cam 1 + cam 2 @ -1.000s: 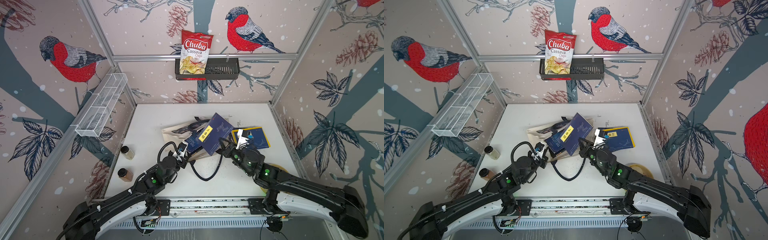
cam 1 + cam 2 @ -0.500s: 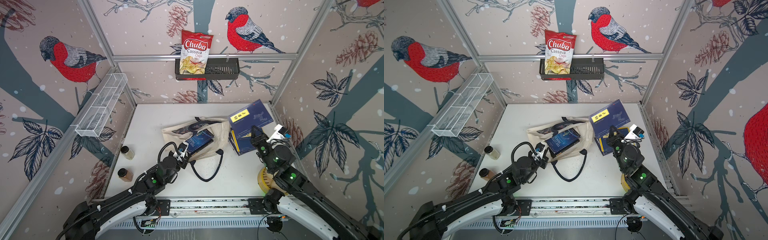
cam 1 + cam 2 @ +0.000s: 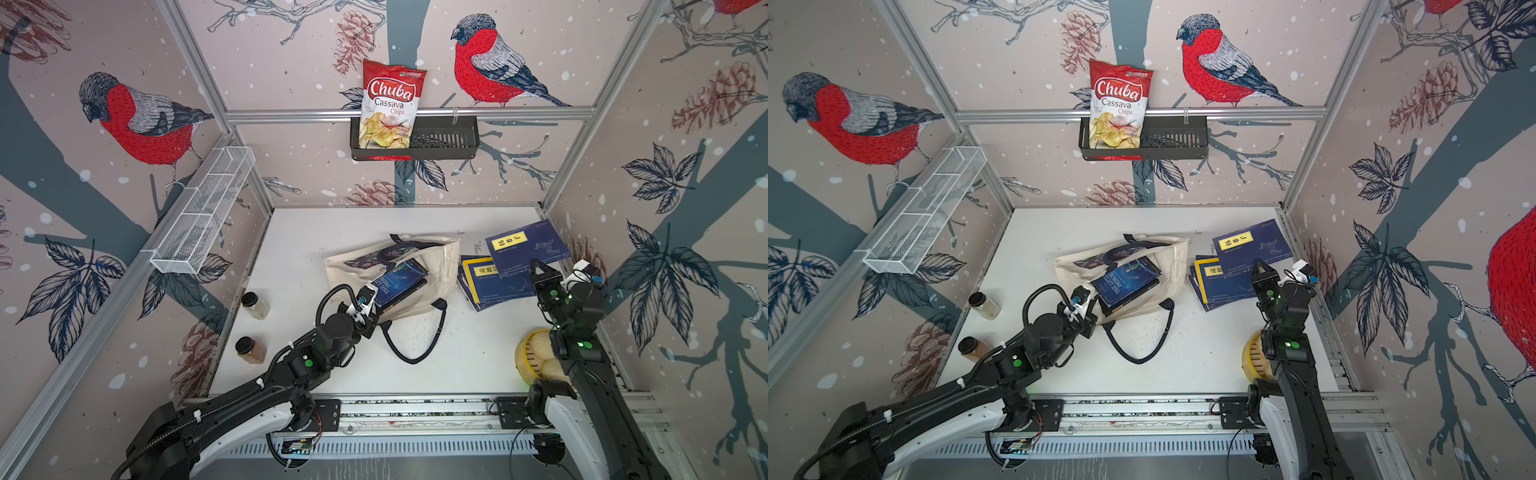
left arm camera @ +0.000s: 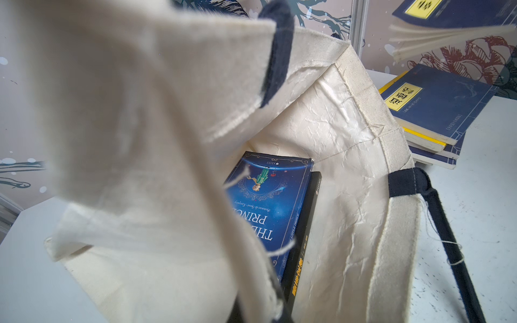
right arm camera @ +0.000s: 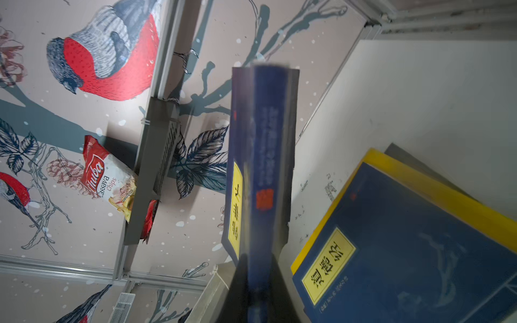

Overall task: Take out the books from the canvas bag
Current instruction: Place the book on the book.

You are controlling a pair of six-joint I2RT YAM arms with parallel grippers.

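The cream canvas bag (image 3: 436, 266) lies on its side mid-table, mouth towards me. My left gripper (image 3: 372, 318) is shut on the bag's near rim and holds the mouth up. Inside lie two of the books: the blue "The Little Prince" (image 4: 268, 201) on top of a black one (image 4: 305, 232). To the right, my right gripper (image 3: 540, 272) is shut on a navy book with a yellow label (image 3: 528, 247), held tilted just above a pile of navy books (image 3: 494, 286) on the table. The right wrist view shows the held book (image 5: 265, 156) edge-on.
Two spice jars (image 3: 255, 305) (image 3: 250, 350) stand by the left wall. A yellow bamboo steamer (image 3: 534, 359) sits under my right arm. A chips bag (image 3: 388, 108) hangs in a black basket on the back wall. A white wire shelf (image 3: 203, 212) is on the left wall.
My right gripper has carried the labelled navy book from over the bag across to the right, above the pile. The left gripper has kept its hold on the bag rim.
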